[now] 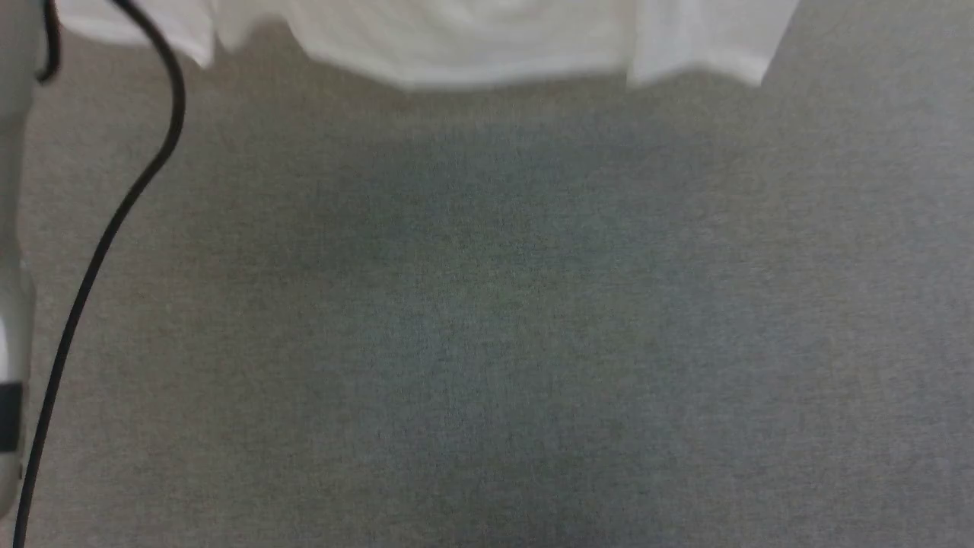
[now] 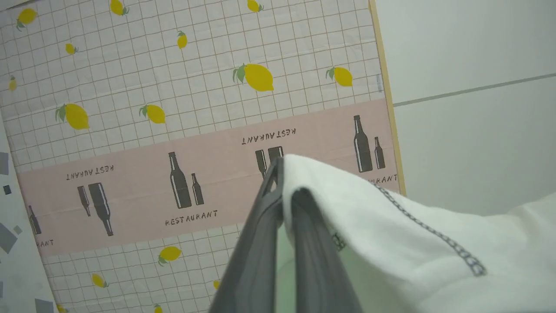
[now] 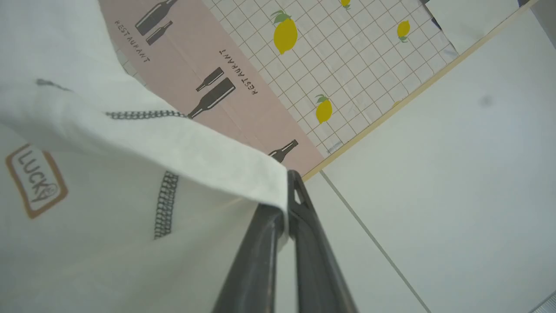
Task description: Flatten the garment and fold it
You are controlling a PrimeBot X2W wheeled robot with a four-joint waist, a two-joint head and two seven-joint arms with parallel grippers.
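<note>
The left end effector (image 2: 284,182) is fully closed, with an edge of the garment (image 2: 412,252) pinched between its two dark fingers. From the pinch point the white fabric drapes to the right in the left wrist view, and a line of dark zigzag stitching (image 2: 434,234) runs across it. The right end effector (image 3: 284,200) is also fully closed and clamps a corner of the same garment. In the right wrist view the fabric spreads to the left of the fingers and carries a tan-bordered "LUCKY" label (image 3: 35,180) plus two short runs of dark stitching. Behind both end effectors stands a panel (image 2: 173,87) printed with a grid, yellow lemons and a pink band of bottles marked "RESTAURANT". A plain white wall (image 2: 469,65) lies beside the panel. In the head view the garment's lower edge spans the top of the frame, blurred, with a soft shadow on the grey surface (image 1: 487,342) below it. Whether the fabric touches that surface cannot be determined. A black cable (image 1: 114,221) curves down the left side of the head view, next to a pale forearm (image 1: 11,228) at the frame edge.
</note>
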